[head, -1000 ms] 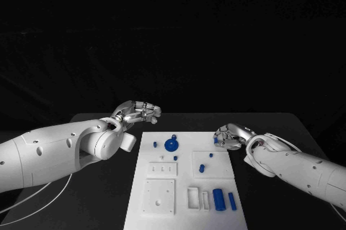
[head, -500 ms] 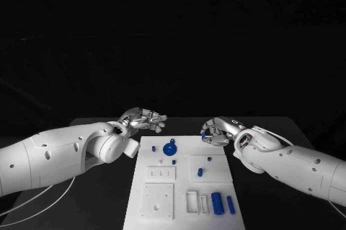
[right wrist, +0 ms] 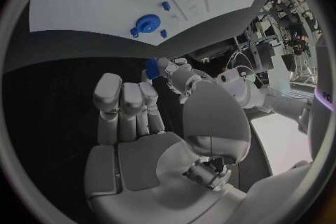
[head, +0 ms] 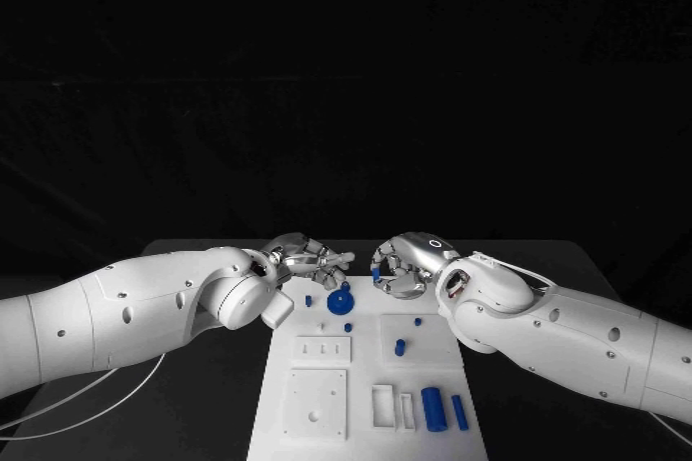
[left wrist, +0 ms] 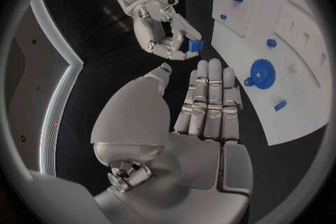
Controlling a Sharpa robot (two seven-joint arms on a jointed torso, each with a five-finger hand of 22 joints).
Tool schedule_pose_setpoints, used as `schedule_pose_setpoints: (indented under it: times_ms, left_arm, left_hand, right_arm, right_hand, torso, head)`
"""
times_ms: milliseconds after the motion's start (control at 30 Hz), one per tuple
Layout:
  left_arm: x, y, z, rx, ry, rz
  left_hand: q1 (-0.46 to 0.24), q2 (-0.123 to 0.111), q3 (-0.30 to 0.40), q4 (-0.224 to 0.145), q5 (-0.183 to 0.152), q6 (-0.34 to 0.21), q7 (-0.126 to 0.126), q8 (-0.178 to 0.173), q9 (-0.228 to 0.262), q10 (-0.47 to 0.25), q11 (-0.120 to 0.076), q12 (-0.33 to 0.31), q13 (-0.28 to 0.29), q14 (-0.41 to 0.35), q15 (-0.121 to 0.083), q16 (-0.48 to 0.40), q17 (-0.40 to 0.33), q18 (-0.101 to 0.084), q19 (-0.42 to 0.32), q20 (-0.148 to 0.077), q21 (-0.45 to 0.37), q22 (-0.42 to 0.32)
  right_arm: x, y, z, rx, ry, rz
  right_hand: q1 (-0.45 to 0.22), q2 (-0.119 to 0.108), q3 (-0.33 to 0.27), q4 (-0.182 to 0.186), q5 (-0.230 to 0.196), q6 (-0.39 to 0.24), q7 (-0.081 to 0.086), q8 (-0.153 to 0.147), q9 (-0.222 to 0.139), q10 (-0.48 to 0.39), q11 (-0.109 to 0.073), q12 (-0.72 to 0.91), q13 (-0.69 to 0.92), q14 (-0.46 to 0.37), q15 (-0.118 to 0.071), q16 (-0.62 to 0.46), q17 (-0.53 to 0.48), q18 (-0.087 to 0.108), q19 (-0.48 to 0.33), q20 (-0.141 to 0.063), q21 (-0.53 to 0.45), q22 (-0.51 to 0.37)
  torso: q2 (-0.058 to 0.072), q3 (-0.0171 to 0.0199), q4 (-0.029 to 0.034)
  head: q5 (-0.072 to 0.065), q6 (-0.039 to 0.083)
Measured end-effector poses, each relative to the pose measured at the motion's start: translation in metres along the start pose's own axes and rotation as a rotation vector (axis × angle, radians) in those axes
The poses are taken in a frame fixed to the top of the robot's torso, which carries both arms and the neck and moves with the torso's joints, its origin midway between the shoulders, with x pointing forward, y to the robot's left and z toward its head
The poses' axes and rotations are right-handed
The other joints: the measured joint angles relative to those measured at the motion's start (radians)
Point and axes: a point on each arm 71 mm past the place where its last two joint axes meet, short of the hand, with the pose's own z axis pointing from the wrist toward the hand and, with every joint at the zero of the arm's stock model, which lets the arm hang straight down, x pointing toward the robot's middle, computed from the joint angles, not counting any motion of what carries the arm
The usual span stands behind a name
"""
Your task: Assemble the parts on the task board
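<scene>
The white task board point(head: 361, 436) lies lengthwise in the middle of the table. A round blue part point(head: 340, 301) stands near its far end, with small blue pegs point(head: 400, 348) around it. My right hand point(head: 401, 264) hovers over the board's far right corner and pinches a small blue piece point(left wrist: 196, 46) between thumb and fingertips. That piece point(right wrist: 151, 67) also shows in the left wrist view. My left hand point(head: 306, 258) hovers just across from it at the far left corner. Its fingers point(left wrist: 210, 101) are stretched out and hold nothing.
Two blue cylinders point(head: 434, 409) lie at the board's near right beside a white slotted block point(head: 387, 401). White square plates point(head: 317, 396) sit at the near left. Black table point(head: 202, 401) flanks the board on both sides.
Both hands have moved inward and now nearly meet over the board's far end. The right hand came from the board's right side, carrying the small blue piece.
</scene>
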Motion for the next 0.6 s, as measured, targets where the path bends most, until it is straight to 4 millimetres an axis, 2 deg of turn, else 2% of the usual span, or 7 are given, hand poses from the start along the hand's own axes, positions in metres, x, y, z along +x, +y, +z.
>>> schedule_pose_setpoints:
  times_ms: [133, 367, 600]
  left_arm:
    - [0.004, 0.001, 0.001, -0.022, 0.014, 0.044]
    - [0.011, 0.003, 0.002, -0.048, 0.036, 0.096]
    - [0.012, 0.004, 0.002, -0.063, 0.043, 0.122]
  left_hand:
    - [0.005, -0.005, -0.009, 0.023, 0.0, 0.0, 0.0, 0.0, 0.0, 0.0, 0.0, 0.0, 0.003, 0.0, 0.0, 0.0, 0.0, 0.0, 0.0, 0.0, 0.0, 0.0]
    - [0.005, -0.005, -0.01, 0.024, 0.0, 0.0, 0.0, 0.0, 0.0, 0.0, 0.0, 0.0, 0.004, 0.0, 0.0, 0.0, 0.0, 0.0, 0.0, 0.0, 0.0, 0.0]
    - [0.005, -0.005, -0.01, 0.024, 0.0, 0.0, 0.0, 0.0, 0.0, 0.0, 0.0, 0.0, 0.005, 0.0, 0.0, 0.0, 0.0, 0.0, 0.0, 0.0, 0.0, 0.001]
  right_arm:
    - [0.002, 0.013, 0.004, -0.015, 0.003, -0.009]
    - [0.004, 0.027, 0.009, -0.029, 0.004, -0.026]
    - [0.005, 0.033, 0.01, -0.033, 0.007, -0.037]
  right_hand:
    - [0.002, -0.004, 0.003, 0.003, 0.0, 0.0, 0.0, 0.0, 0.0, 0.0, 0.0, 0.0, 0.0, 0.003, -0.003, 0.0, 0.0, 0.0, 0.0, 0.0, 0.004, 0.0]
    - [0.002, -0.004, 0.006, 0.006, 0.0, 0.0, 0.0, 0.0, 0.0, 0.0, 0.0, 0.0, -0.002, 0.003, -0.003, 0.0, 0.0, 0.0, 0.002, 0.001, 0.004, 0.0]
    - [0.002, -0.004, 0.006, 0.005, 0.0, 0.003, -0.003, -0.002, 0.0, 0.0, 0.0, -0.001, -0.002, 0.004, -0.002, 0.0, 0.0, 0.0, 0.004, 0.0, 0.004, 0.0]
  torso:
    - [-0.004, -0.003, 0.0006]
    - [-0.007, -0.0058, 0.0023]
    - [-0.007, -0.0054, 0.0022]
  head:
    - [0.003, -0.003]
    - [0.007, -0.005]
    - [0.01, -0.007]
